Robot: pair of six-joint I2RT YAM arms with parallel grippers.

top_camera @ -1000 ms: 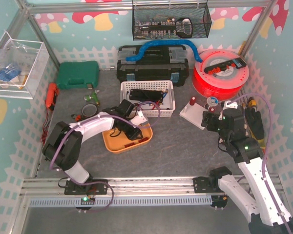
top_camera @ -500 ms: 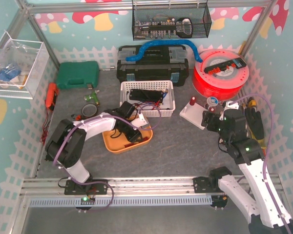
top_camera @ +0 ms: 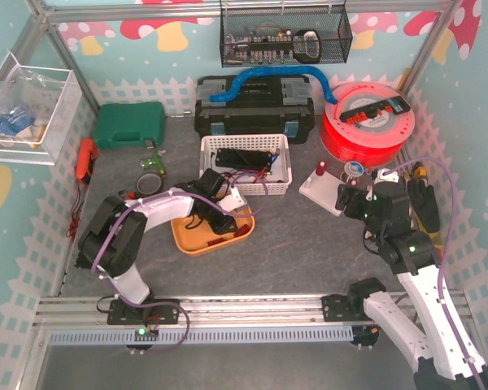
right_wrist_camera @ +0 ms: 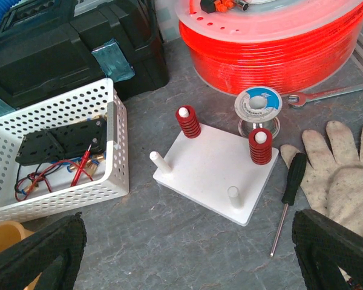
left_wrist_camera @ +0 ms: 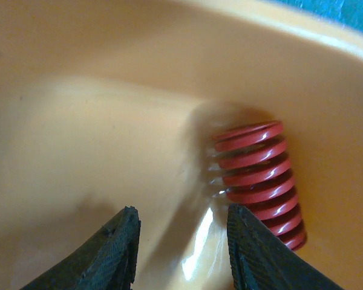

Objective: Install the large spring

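A large red spring (left_wrist_camera: 257, 175) lies on its side in the orange tray (left_wrist_camera: 78, 121), near the tray's wall. My left gripper (left_wrist_camera: 181, 254) is open low in the tray. Its right finger (left_wrist_camera: 260, 257) is beside the spring's near end, and the spring lies outside the jaws. In the top view the left gripper (top_camera: 214, 219) is over the tray (top_camera: 185, 240). The white peg base (right_wrist_camera: 215, 172) carries two red springs (right_wrist_camera: 187, 122) (right_wrist_camera: 260, 147) and two bare pegs (right_wrist_camera: 159, 163) (right_wrist_camera: 233, 196). My right gripper (right_wrist_camera: 187, 254) is wide open and empty, above the table in front of the base.
A white basket (right_wrist_camera: 60, 151) with wires stands left of the base. A screwdriver (right_wrist_camera: 290, 187), a glove (right_wrist_camera: 345, 163), a small wire spool (right_wrist_camera: 259, 106) and a wrench lie to its right. A red tubing reel (right_wrist_camera: 272, 36) and a black toolbox (top_camera: 254, 110) stand behind.
My left arm has shifted slightly over the orange tray, with the gripper staying low in it. The right arm has not moved.
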